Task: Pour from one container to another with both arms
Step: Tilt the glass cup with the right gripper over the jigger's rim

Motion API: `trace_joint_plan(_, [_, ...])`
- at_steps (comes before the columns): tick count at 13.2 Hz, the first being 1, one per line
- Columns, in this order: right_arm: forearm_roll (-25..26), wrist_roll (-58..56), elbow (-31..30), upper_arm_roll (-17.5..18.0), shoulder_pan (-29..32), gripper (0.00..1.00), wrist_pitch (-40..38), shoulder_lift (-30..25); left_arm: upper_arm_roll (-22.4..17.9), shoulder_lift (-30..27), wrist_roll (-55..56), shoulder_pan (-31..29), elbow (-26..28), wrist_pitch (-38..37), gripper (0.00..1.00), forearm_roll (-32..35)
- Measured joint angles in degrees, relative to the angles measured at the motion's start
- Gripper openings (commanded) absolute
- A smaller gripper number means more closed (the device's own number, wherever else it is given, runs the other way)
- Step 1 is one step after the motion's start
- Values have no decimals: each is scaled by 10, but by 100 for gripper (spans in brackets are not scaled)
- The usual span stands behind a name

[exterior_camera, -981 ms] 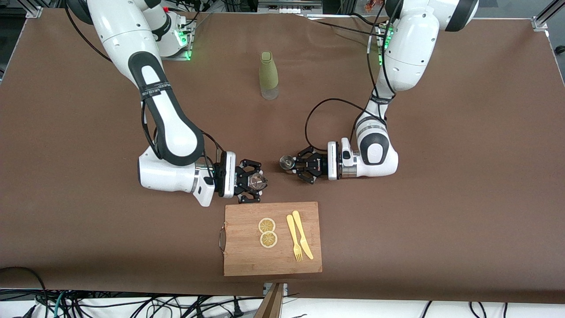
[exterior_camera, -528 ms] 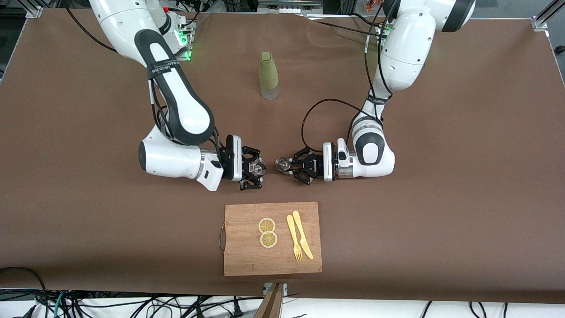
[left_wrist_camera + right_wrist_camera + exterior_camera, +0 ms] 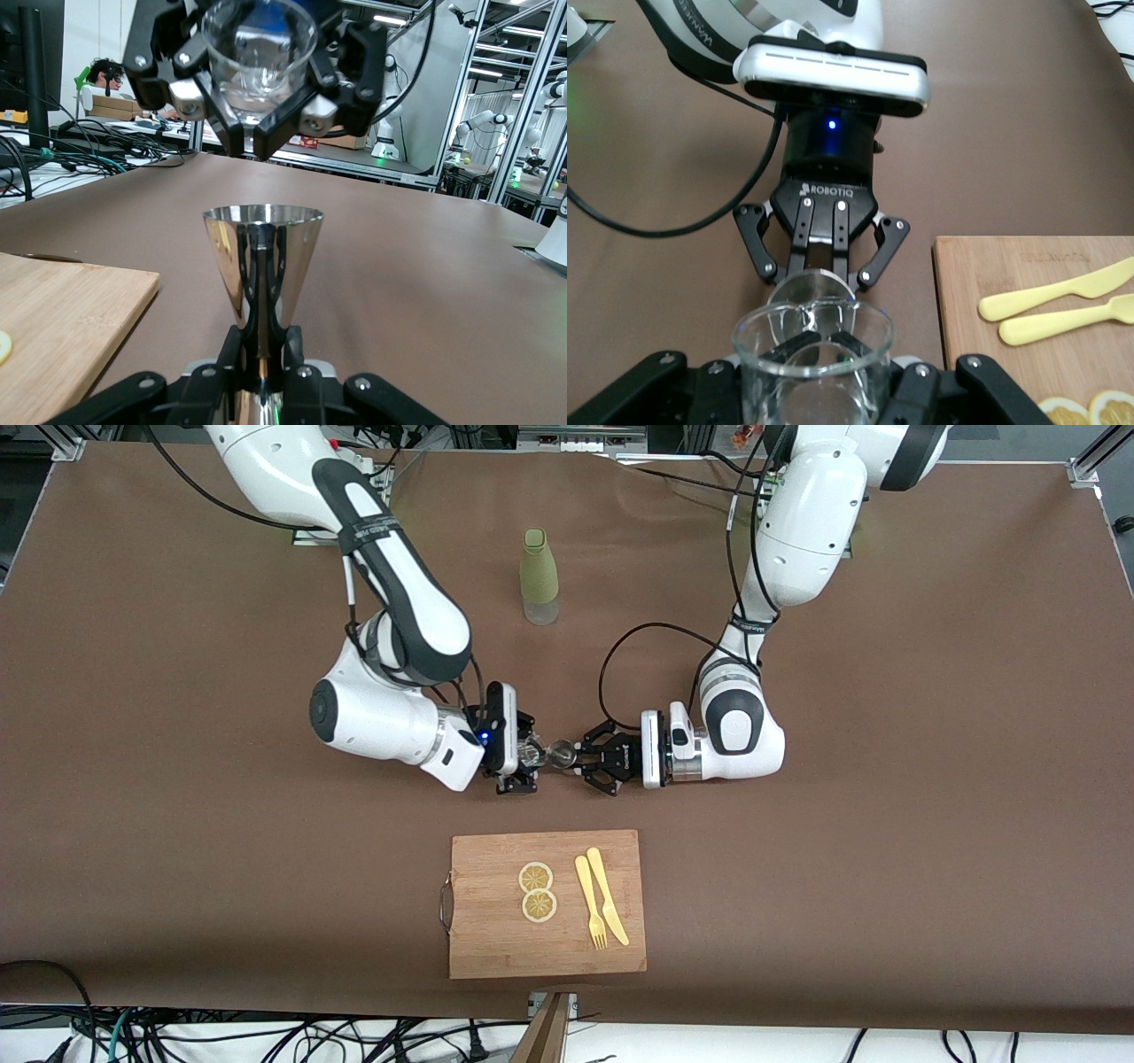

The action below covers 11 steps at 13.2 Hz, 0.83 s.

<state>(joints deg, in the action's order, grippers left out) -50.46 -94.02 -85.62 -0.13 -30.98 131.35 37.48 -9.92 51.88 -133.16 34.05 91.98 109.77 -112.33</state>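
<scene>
While your right pincer (image 3: 523, 756) gripped the glass (image 3: 812, 350) and your left pincer (image 3: 580, 758) the jigger (image 3: 263, 263), rim to rim, tipping came next.

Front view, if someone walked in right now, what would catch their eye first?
The two grippers meeting over the middle of the table: the right gripper holds a clear glass cup tipped toward the steel jigger held by the left gripper. Nearer the camera lies a wooden cutting board with lemon slices.

The right gripper (image 3: 529, 759) has carried its glass (image 3: 530, 754) up to the steel jigger (image 3: 560, 754).
</scene>
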Motion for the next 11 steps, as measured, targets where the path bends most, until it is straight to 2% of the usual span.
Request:
trace_joint_plan(4, [57,40,0,-1,-15,0,20,0,0,4,0,4,-3,3,0,-6])
trace_joint_plan(11, [192,152,0,-4,-20,0,21,-11,-1,4,0,4,-4,4,0,-6])
